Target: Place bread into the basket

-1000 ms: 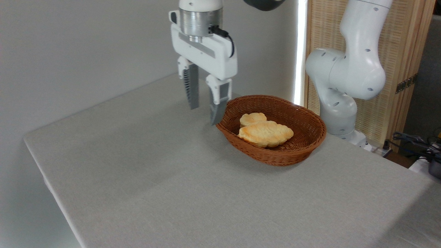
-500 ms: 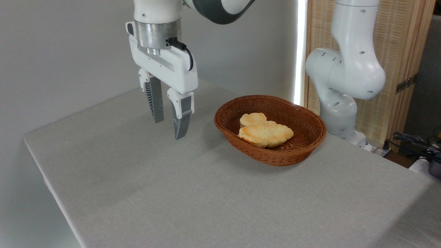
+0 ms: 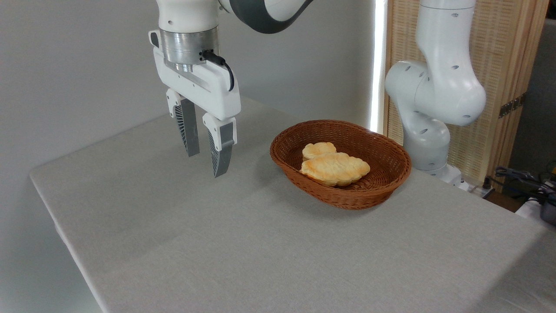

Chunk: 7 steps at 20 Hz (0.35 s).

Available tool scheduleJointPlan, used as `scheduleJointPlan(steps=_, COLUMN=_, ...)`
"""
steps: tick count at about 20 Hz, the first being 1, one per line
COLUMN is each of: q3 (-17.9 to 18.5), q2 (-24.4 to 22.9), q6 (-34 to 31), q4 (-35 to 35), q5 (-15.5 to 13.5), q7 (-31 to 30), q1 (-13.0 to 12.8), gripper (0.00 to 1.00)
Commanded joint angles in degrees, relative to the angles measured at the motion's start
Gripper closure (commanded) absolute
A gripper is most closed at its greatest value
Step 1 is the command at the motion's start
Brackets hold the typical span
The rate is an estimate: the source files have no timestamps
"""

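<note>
The bread [image 3: 335,169], a long golden-brown pastry with lobed edges and a scored top, lies inside the oval brown wicker basket [image 3: 382,182] at centre right. A small round bun [image 3: 318,149] sits behind it in the same basket. My gripper [image 3: 205,162] hangs above the bare tablecloth well to the left of the basket, fingers pointing down. It is fully open and holds nothing.
The grey cloth-covered table [image 3: 243,243] has its left edge and back-left corner at the frame's left. The arm's white base [image 3: 430,108] stands behind the basket on the right, against a wooden slatted screen [image 3: 504,65]. Cables lie at the far right.
The empty gripper has travelled left, away from the basket's rim. The bread and bun in the basket have not moved.
</note>
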Motion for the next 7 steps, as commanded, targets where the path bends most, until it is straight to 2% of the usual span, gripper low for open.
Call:
scheduleJointPlan(steps=1, q3=-0.2, q2=1.2, q6=-1.3, q4=1.8, q5=3.2, q7=-4.2, q1=-0.2, gripper=0.0)
scheduleJointPlan(steps=2, q3=-0.3, q2=1.2, q6=-1.3, q4=2.1, q5=4.4, q7=-4.7, q1=-0.2, gripper=0.0)
scheduleJointPlan(steps=7, q3=0.0, q2=1.2, q6=-1.3, q4=2.3, q5=3.6, q7=-4.4, q1=-0.1, gripper=0.0)
